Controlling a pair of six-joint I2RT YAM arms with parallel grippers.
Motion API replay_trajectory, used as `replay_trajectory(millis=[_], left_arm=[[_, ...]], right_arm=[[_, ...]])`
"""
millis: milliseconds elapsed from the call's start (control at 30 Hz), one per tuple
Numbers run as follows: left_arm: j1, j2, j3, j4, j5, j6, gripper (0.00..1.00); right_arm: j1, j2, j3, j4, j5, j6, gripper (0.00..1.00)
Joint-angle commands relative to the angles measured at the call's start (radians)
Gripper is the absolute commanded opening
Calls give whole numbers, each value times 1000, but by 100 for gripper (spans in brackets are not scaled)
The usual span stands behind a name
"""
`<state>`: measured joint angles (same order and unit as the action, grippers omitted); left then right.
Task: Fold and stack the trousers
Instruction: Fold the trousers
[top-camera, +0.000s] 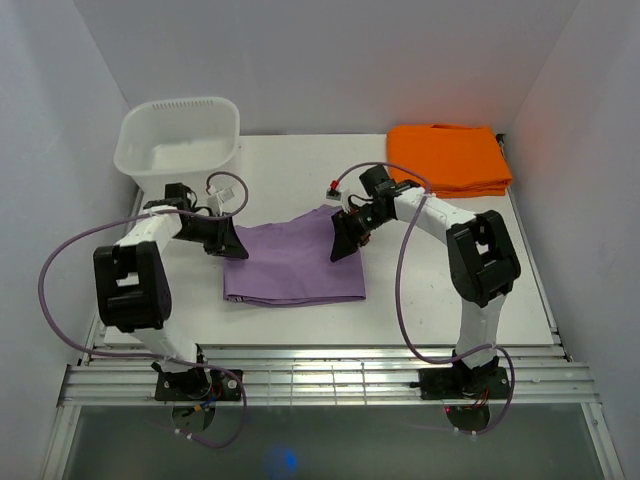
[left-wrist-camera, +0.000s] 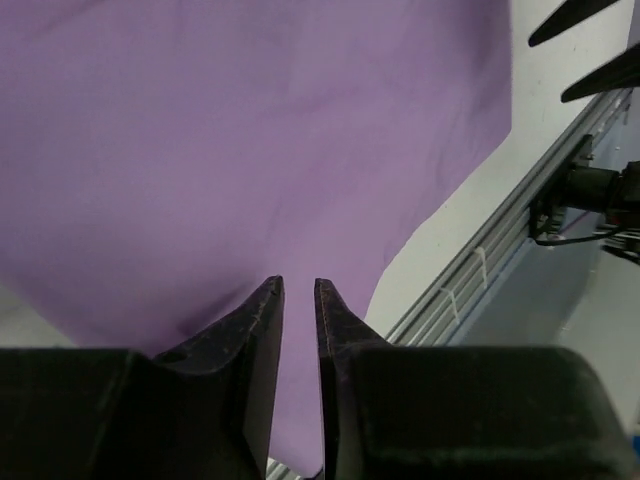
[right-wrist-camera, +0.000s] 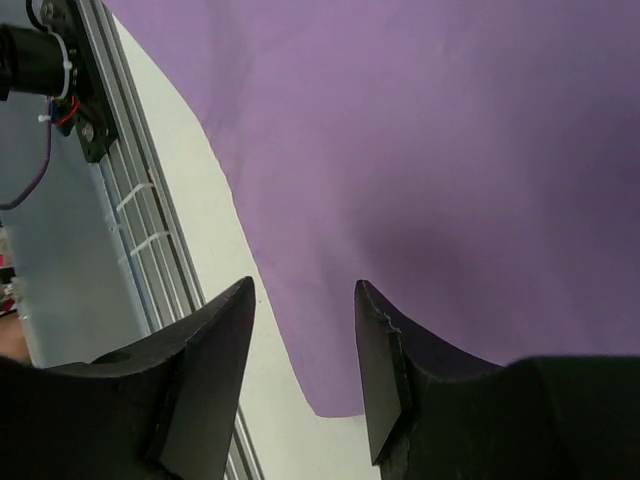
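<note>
Overhead camera looks down; both wrist cameras closely share the trousers (top-camera: 295, 262).

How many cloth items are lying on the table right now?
2: the lilac trousers, folded at the centre of the table, and the orange folded cloth at the far right corner. The orange one may be several stacked pieces.

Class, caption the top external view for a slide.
Left tool and right tool over the trousers; tub, orange cloth behind.

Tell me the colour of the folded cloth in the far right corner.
The folded cloth is plain bright orange; the top view shows it best.
</note>
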<state>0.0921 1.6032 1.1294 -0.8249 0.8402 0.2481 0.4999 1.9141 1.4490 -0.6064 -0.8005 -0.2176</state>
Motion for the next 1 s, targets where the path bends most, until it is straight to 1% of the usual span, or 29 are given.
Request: replay_trajectory(millis=[0,67,133,167,233,333,400,433,467,500,567,600,667,800,967], left_arm=[[56,116,-49,-68,69,-14,29],[101,188,-51,-71,37,-10,29],[119,230,-42,-54,10,-16,29],[121,257,-34,-45,-15,-18,30],[120,265,-16,-42,-32,-20,31],[120,227,29,-88,-58,23,36],[120,160,55,-141,-72,94,40],[121,137,81,-169,-63,123,42],[121,115,92,-230,-47,181,43],[121,95,101,-258,-26,210,43],[120,51,96,-304,19,241,45],[117,43,87,-353,29,279,45],[110,38,38,-381,23,312,45],[109,86,-45,-344,-30,335,43],[109,199,-88,-179,-137,232,40]], right_arm=[[6,26,-74,-27,-101,-34,51],[0,52,-160,2,-103,1,52],[-14,59,-214,81,-76,73,54],[-20,68,-229,95,-63,81,55],[-34,69,-231,102,-45,92,56],[-57,14,-220,97,-29,93,57],[-67,-44,-211,83,-25,80,58],[-70,-62,-194,51,-26,58,59],[-72,-99,-191,43,-32,55,60],[-75,-118,-191,39,-40,54,61],[-73,-167,-214,37,-81,58,62],[-73,-174,-226,39,-94,66,63],[-73,-184,-272,52,-123,78,62],[-73,-149,-341,92,-98,98,63],[-81,-28,-349,103,59,89,63]])
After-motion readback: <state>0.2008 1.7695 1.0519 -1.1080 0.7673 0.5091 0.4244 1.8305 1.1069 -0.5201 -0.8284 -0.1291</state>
